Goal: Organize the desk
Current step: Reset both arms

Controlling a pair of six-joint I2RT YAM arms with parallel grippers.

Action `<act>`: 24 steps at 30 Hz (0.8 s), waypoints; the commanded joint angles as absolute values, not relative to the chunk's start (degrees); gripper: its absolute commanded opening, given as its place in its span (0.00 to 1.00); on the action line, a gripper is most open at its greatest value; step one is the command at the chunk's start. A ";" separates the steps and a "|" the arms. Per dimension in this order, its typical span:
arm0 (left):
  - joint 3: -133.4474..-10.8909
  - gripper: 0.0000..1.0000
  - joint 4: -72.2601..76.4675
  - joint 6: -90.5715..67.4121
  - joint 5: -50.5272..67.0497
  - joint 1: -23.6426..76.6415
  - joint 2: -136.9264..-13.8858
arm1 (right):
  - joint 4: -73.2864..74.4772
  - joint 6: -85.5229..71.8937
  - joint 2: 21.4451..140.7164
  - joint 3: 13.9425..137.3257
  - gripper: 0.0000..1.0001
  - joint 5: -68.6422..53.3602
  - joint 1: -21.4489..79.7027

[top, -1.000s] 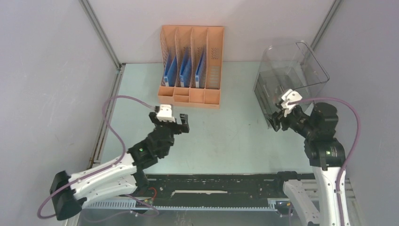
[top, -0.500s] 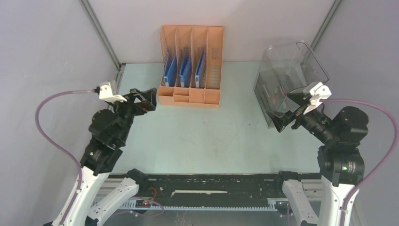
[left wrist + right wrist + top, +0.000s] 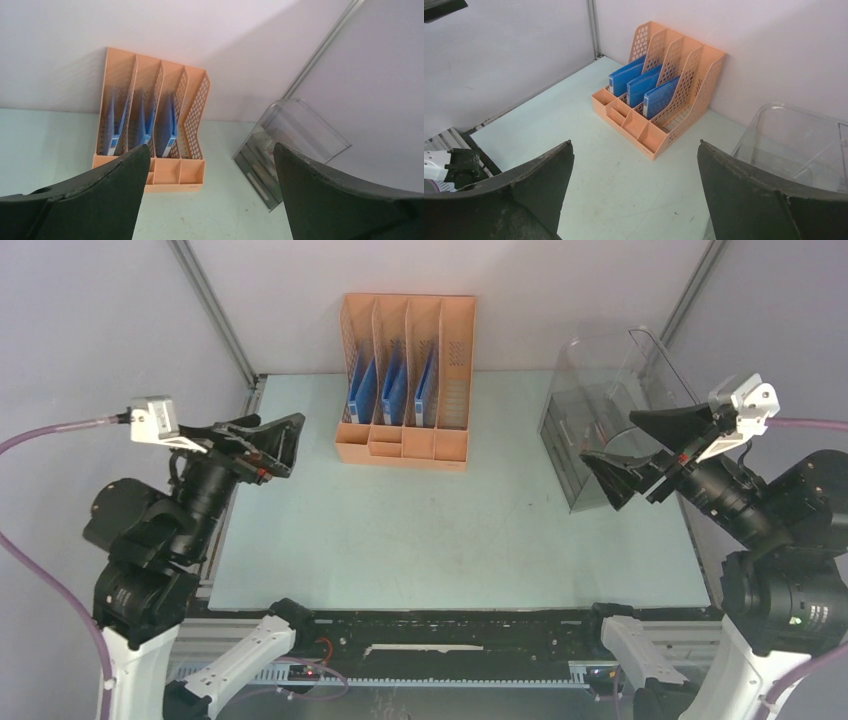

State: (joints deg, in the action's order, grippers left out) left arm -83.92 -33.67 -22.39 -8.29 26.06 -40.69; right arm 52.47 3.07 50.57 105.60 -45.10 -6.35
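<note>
- Across the middle of the cell lies the desk [image 3: 450,530], a pale mint-green top between grey walls, with a black rail along its near edge.
- At its back edge stands an orange file rack [image 3: 405,380], with blue folders [image 3: 390,390] upright in three of its four slots.
- A clear smoky bin [image 3: 615,390] sits at the right rear, well apart from the rack.
- The left gripper [image 3: 283,445] hangs above the desk's left edge, fingers spread, grasping nothing.
- The right gripper [image 3: 615,450] hovers by the bin, fingers released and empty.

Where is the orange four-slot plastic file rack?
Top view: the rack stands at the far edge of the green desk, left of the clear plastic bin.
</note>
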 commanded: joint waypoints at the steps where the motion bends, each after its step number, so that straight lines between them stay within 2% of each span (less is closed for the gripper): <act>1: -90.66 1.00 -37.82 -23.33 -4.67 25.67 -42.04 | 57.23 2.85 50.45 109.49 1.00 -44.27 -6.67; 6: -94.00 1.00 -41.25 -23.38 -4.44 25.66 -41.56 | 56.57 4.12 46.75 106.81 1.00 -40.31 -6.68; 15: -92.14 1.00 -45.43 -22.90 -4.15 25.66 -38.12 | 50.87 -3.00 37.89 98.81 1.00 -27.63 -7.39; 24: -88.60 1.00 -45.99 -20.64 -5.91 25.66 -35.71 | 47.62 -5.88 35.17 92.76 1.00 -28.74 -7.91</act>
